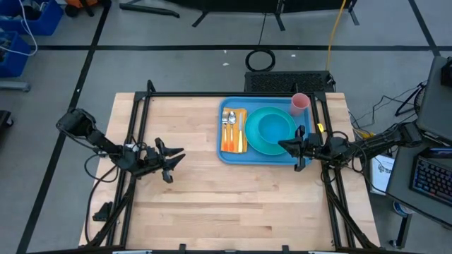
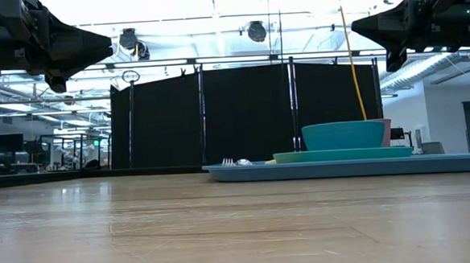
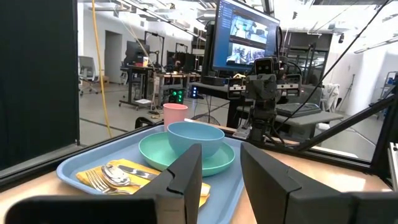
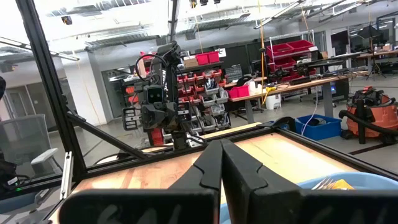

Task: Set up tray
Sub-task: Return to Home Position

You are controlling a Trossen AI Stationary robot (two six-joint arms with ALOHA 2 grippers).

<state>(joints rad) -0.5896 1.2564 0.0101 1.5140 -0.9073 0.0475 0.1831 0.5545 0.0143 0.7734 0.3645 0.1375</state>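
Note:
The blue tray (image 1: 254,158) lies flat on the wooden table at the far right. On it rest a turquoise plate (image 1: 254,137) with a turquoise bowl (image 1: 275,127) on top, a pink cup (image 1: 300,103) at its far right corner, and cutlery (image 1: 231,127) on an orange napkin (image 1: 240,141) at its left end. My left gripper (image 1: 176,156) is open and empty, raised over the bare table left of the tray; it also shows in its wrist view (image 3: 221,152). My right gripper (image 1: 284,146) is shut and empty, raised above the tray's near right part (image 2: 358,24).
A black frame (image 1: 141,106) runs along the table's left, far and right edges. Bare wood (image 1: 226,204) fills the near half and left side. A black pad (image 1: 286,81) sits behind the far edge, and a keyboard (image 1: 431,176) off the right.

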